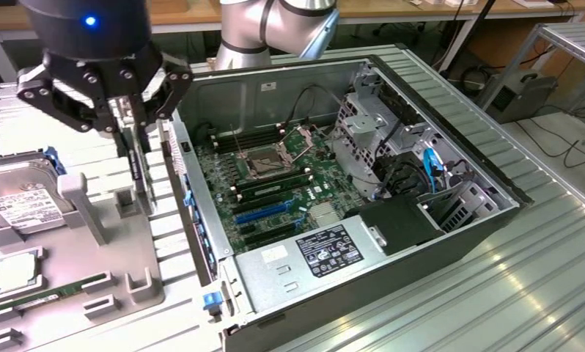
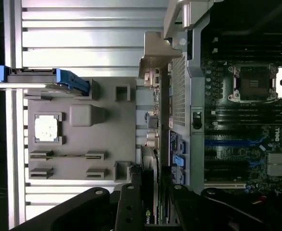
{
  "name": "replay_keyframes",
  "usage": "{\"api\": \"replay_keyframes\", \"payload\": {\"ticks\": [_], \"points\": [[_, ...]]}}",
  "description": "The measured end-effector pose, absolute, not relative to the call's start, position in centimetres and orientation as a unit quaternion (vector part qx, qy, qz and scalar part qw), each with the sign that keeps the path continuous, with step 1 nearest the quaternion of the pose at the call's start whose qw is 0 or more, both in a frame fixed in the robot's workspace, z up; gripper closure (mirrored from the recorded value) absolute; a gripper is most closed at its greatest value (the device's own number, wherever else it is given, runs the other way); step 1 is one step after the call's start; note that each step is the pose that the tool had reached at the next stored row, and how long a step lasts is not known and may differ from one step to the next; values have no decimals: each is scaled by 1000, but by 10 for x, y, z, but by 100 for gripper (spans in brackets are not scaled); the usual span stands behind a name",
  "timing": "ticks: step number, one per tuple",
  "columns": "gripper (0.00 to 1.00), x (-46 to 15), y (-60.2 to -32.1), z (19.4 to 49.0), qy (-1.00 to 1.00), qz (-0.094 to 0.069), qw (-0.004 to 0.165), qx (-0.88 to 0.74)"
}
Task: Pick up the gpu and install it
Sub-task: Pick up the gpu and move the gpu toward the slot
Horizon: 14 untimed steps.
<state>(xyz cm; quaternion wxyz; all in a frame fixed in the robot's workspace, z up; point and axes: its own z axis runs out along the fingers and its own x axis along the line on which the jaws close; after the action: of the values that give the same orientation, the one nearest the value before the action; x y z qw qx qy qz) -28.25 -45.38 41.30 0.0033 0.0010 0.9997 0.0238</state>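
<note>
Noted a ribbed metal table (image 1: 527, 293) carrying the whole setup. Found an open tower case (image 1: 449, 117) lying on its side on that table, open face up. Located a grey parts fixture (image 1: 126, 286) on the table at the exterior view's left, just beside the case. Observed the green motherboard (image 1: 273, 191) on the case floor, with a silver power supply (image 1: 303, 257) bearing a dark label at the case end nearest the camera. Saw the black gripper (image 1: 139, 128) (image 2: 150, 187), blue lamp lit on its body, suspended over the fixture edge nearest the case wall. Confirmed the jaws closed on the gpu (image 1: 134, 165) (image 2: 149, 214), one finger against each flat face. Recorded the gpu as upright and edge-on below the fingers, outside the case, lower end down among the grey fixture posts; could not tell whether that end touched the fixture. Identified a small green logo on the card edge in the wrist view. Registered a hard drive (image 1: 23, 202) in a blue caddy at the far end of the fixture, well apart from the gpu. Counted blue expansion slots (image 1: 258, 213) on the motherboard, next to the power supply. Spotted a narrow green memory stick (image 1: 48, 293) in a fixture groove and a square processor chip (image 1: 14, 268) (image 2: 47, 129) in its recess between the drive and the stick.
</note>
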Motion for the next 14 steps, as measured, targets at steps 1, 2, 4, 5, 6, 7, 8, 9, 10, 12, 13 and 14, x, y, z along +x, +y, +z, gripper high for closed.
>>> {"api": "replay_keyframes", "payload": {"ticks": [1,2,4,5,6,7,8,9,10,12,13,14], "points": [[74,-278,-454,416,1000,25,3,1],[74,-274,-455,419,1000,27,3,1],[74,-264,-456,426,1000,28,3,1],[74,-260,-456,428,1000,28,3,1],[74,-255,-456,431,1000,28,3,1],[74,-247,-457,434,1000,29,3,1],[74,-239,-457,436,1000,28,3,1],[74,-233,-457,437,1000,28,2,1],[74,-228,-457,437,1000,28,2,1],[74,-216,-457,438,1000,28,2,1],[74,-212,-457,437,1000,28,2,1],[74,-207,-457,437,1000,28,1,1]]}}
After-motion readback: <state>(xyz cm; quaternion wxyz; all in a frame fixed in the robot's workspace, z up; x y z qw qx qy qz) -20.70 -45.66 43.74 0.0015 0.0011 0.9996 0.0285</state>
